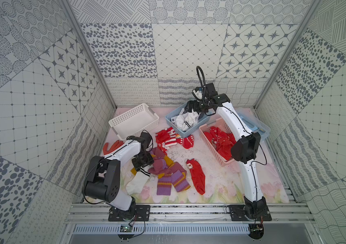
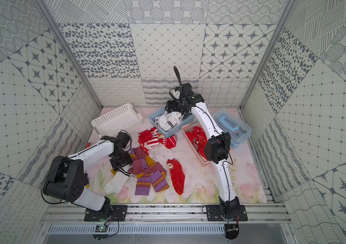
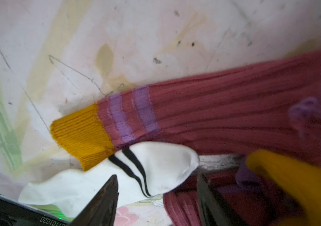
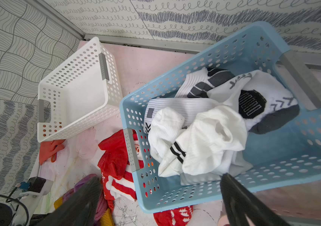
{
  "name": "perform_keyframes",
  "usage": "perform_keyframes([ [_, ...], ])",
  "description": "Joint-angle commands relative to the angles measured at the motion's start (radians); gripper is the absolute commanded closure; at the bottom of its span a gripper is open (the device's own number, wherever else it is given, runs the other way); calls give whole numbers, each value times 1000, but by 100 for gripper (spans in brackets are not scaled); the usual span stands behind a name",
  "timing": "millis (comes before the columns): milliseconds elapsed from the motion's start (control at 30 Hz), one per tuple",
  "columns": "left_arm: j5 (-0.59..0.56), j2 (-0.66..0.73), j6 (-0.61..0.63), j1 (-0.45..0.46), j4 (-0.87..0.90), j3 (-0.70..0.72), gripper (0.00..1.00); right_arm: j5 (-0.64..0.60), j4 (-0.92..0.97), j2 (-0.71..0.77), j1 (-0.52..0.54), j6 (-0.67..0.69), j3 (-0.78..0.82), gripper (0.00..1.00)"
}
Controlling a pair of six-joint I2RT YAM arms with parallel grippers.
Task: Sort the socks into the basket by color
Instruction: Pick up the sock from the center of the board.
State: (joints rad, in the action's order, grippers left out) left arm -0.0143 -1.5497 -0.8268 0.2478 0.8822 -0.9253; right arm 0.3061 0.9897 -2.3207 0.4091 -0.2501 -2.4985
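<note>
Caught the left gripper [image 3: 156,174] down low over the white sock with 2 black stripes [image 1: 137,181]. Jaws looked roughly half open, straddling the striped end, not clamped on anything as far as could be made out. Found that sock lying on the mat [image 1: 220,190], striped end touching the mustard cuff of the mauve striped socks [image 1: 161,162].

Saw the right gripper [image 4: 160,176] spread wide and empty above the blue basket [image 4: 194,195], right over the white pile [image 4: 204,137] in there.

Would've gone straight down, pinched only white fabric, and lifted slowly to avoid dragging mauve knit along. Then would've carried it across to the blue basket.

Counted plenty left to sort too: the red striped bunch [image 1: 167,139], 1 long red sock [image 1: 197,179], and the whole mauve heap.
</note>
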Motion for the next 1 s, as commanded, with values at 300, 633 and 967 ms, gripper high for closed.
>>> perform_keyframes([
  [300,-25,-23,-13,9,-34,18,89,22,-27,56,8,23,10,2],
  [633,-54,132,3,29,105,-41,100,66,-35,62,16,18,34,2],
  [967,6,325,96,38,169,-161,100,196,-109,116,33,-1,140,2],
])
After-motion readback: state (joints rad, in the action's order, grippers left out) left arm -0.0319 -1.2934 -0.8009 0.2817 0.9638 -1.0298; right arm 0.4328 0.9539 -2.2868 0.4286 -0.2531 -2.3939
